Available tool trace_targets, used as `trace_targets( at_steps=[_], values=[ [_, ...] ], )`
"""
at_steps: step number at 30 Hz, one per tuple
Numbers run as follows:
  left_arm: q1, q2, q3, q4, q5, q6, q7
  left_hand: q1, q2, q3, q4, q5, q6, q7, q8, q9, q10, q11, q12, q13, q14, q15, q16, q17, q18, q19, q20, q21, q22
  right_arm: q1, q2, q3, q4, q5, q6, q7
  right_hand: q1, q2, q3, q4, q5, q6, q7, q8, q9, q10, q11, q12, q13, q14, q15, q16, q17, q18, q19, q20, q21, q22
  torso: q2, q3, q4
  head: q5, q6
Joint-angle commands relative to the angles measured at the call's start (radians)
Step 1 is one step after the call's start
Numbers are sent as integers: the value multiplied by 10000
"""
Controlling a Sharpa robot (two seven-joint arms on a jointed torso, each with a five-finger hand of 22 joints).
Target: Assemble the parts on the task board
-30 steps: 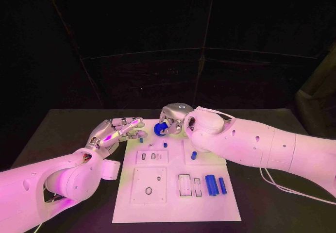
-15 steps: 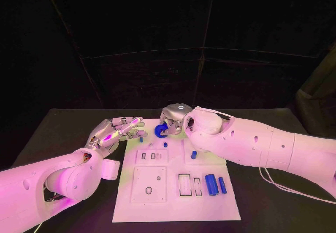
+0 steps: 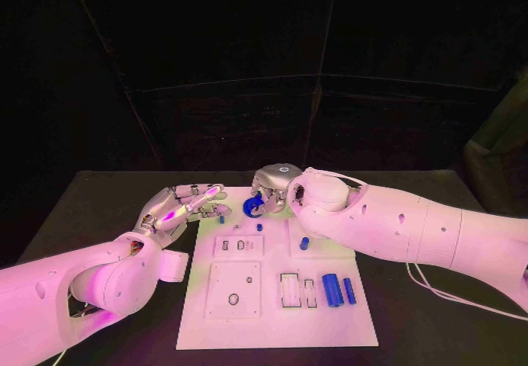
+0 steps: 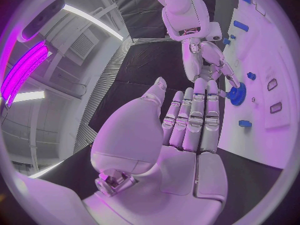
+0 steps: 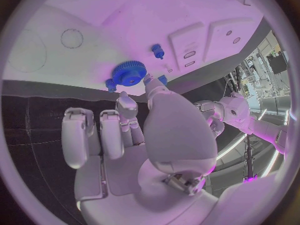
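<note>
Fingers (image 5: 128, 105) of the right hand (image 3: 273, 191) are closed on a blue gear (image 3: 254, 203) above the white board (image 3: 330, 320); the left hand (image 3: 181, 204) is held empty, fingers nearly straight.

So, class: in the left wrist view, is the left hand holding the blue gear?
No. The left hand is bare, fingers straight; the right hand touches the blue gear.

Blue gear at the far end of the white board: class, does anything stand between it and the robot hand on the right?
Nothing visible does. The right robot hand is already at the blue gear, its fingertips touching the gear's rim over the white board. The left robot hand waits beside the board, apart from the gear.
</note>
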Motion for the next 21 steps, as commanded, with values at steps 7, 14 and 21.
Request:
trace_targets(
  at_steps=[7, 14, 21],
  values=[
    [18, -21, 8, -12, -67, 148, 11, 23, 96, -26, -62, 19, 52, 19, -38, -12, 49, 17, -71, -13, -37, 49, -68, 12, 146, 45, 28, -69, -12, 7, -1116, -1, 901, 1252, -2245, 1535, 74, 169, 15, 149, 492, 189, -57, 87, 41, 235, -62, 549, 500, 656, 49, 56, 771, -69, 43, 41, 29, 1298, -10, 12, -20, -8, 28],
    [18, -67, 8, -32, -96, 177, 19, 32, 106, -21, -87, 19, 57, 15, -45, -11, 55, 15, -80, -13, -16, 44, -72, 22, 148, 58, 25, -71, -17, 6, -2723, -4, 1678, 3367, -2450, 3241, 593, 180, 84, -197, 456, 152, -49, 34, 18, 16, -65, 251, 295, 543, 37, -185, 338, 27, -271, 24, -161, 882, -19, 25, -78, -45, 84],
    [18, -52, 7, -85, -164, 236, 22, 18, 155, -14, -167, 19, 152, -23, -42, 0, 180, -26, -77, -1, 104, 4, -79, 78, 156, 153, -3, -56, -32, 6, -3949, -9, 1673, 4495, -2158, 4238, 903, 49, -10, -489, 700, 144, -51, 27, 12, -84, -71, 80, 180, 551, 29, -198, 373, 33, -299, 14, -192, 849, -33, 68, -143, -125, 168]
  ],
)
